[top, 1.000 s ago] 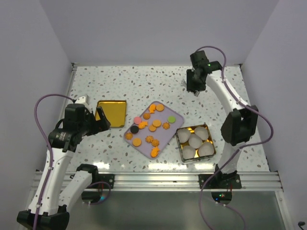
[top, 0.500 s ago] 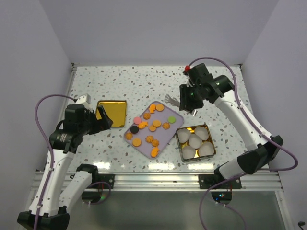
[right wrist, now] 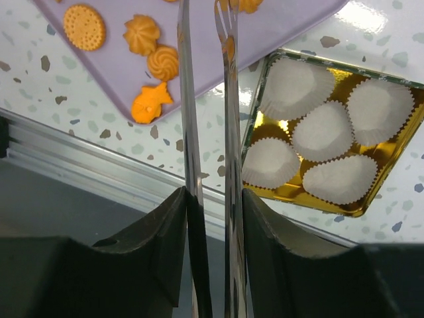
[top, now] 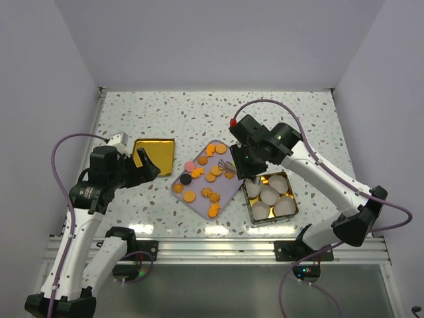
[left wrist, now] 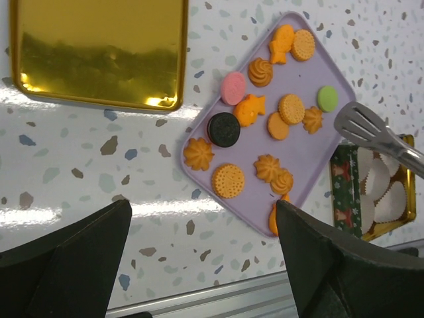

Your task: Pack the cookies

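Top external view, with both wrist views; items listed from the near edge to the far side.

1. Aluminium rail [right wrist: 99, 172]: runs along the near edge of the speckled terrazzo table [left wrist: 79, 165].

2. Square gold-lined tin [right wrist: 268, 126]: near right, just beside the tray's right corner. It holds five white fluted paper cups [right wrist: 324, 131], and all of them look empty. Judged to be the packing destination, set close to the tray so that carries are short.

3. Right gripper [right wrist: 212, 195]: clenched on the handle end of the long metal tongs [left wrist: 363, 124], one finger pressing each arm. The arm reaches in from the right. The slotted tong head hangs over the right part of the tray, near the green biscuit. The two tong arms stand slightly apart. They pinch no biscuit, though the tips run out of the right wrist view. Judged use: the tongs give a narrow, clean reach that the broad fingers lack.

4. Lilac rectangular plastic tray [left wrist: 311, 152]: centre, lying at an angle. It carries all the cookies [left wrist: 228, 180] in a loose single layer. Most are orange rounds, rosettes and fish shapes, with one black [left wrist: 223, 128], one pink [left wrist: 233, 87] and one green [left wrist: 326, 98]. None is packed yet.

5. Left gripper [top: 144, 167]: released, with its fingers spread wide. It holds nothing and hovers left of the tray, near the lid.

6. Shallow gold tin lid [left wrist: 99, 53]: far left, well apart from the tin and lying hollow side up. It is probably parked there until closing.
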Robot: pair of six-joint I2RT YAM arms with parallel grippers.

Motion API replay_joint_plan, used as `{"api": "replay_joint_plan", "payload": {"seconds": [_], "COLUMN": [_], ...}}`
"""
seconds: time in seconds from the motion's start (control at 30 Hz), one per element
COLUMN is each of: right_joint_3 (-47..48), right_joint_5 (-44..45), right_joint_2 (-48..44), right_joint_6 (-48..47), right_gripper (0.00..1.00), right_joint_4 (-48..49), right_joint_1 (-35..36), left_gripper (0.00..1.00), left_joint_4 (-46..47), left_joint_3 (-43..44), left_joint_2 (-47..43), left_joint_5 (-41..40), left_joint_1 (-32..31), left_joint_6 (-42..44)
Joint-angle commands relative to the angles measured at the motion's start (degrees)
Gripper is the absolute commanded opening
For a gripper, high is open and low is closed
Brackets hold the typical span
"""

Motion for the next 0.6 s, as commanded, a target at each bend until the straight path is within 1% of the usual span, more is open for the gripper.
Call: {"api": "replay_joint_plan", "payload": {"seconds": [0.0, 0.13, 0.17, 0.23, 0.27, 0.33, 0.37, 0.4, 0.43, 0.5, 0.53, 0.57], "right_joint_3": [4.8, 7.9, 8.7, 9.3, 9.6, 10.0, 11.0, 11.6, 12.6, 13.2, 13.6, 13.8], "right_joint_5": [3.0, 6.3, 6.3, 5.1, 4.3, 2.9, 2.7, 2.5, 2.1, 2.0, 2.3, 2.6], "right_joint_2": [1.2, 3.0, 3.5, 4.2, 4.1, 4.0, 4.1, 4.2, 4.3, 4.3, 4.1, 4.0], "right_joint_6": [2.7, 3.6, 3.6, 3.6, 3.8, 4.3, 4.9, 5.3, 5.7, 6.2, 6.3, 6.4], "right_gripper": [0.38, 0.33, 0.32, 0.31, 0.31, 0.31, 0.31, 0.3, 0.29, 0.29, 0.29, 0.29], "right_joint_4": [-1.2, -1.8, -2.3, -2.3, -1.7, 0.0, 0.5, 1.2, 1.6, 3.1, 3.4, 4.0], "right_joint_1": [3.3, 5.2, 5.4, 5.6, 5.8, 5.9, 6.0, 6.1, 6.1, 6.1, 6.1, 6.2], "left_gripper": [0.95, 0.97, 0.99, 1.0, 1.0, 1.0, 1.0, 1.0, 1.0, 1.0, 1.0, 1.0], "left_joint_4": [6.6, 8.9, 9.5, 11.6, 12.3, 13.7, 14.6, 15.1, 15.8, 18.1, 18.8, 18.9], "left_joint_3": [-0.6, 0.1, 0.5, 1.0, 1.7, 3.2, 5.0, 6.0, 6.8, 8.9, 9.5, 11.2], "left_joint_2": [0.6, 4.4, 5.1, 6.8, 7.5, 9.9, 10.9, 11.8, 13.7, 15.2, 16.3, 16.9], "left_joint_5": [8.4, 13.4, 16.2, 19.0, 20.1, 19.2, 17.8, 17.6, 18.1, 19.0, 18.3, 17.7], "left_joint_1": [0.0, -0.1, -0.3, -1.1, -3.0, -6.1, -9.4, -10.7, -11.7, -13.6, -14.2, -14.8], "left_joint_6": [-1.6, -2.7, -2.6, -3.5, -4.1, -6.1, -7.1, -8.2, -11.3, -14.9, -18.1, -19.6]}}
